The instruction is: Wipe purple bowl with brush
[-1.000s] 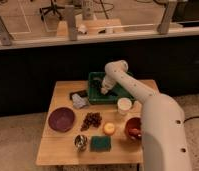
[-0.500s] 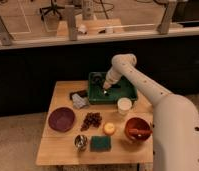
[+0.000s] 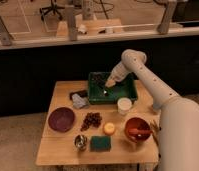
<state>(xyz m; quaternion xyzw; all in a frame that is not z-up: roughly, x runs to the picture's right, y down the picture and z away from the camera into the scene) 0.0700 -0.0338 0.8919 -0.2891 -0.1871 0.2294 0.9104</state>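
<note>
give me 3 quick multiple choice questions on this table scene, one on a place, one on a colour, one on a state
1. Where is the gripper?
A over the white cup
B over the green tray
C beside the sponge

2. The bowl at the left of the table is:
A purple
B white
C yellow

3. The gripper is:
A shut
B wide open
C out of view

Key: B, it hangs over the green tray at the table's back; A, the purple bowl sits alone there; A, its fingers are together.
</note>
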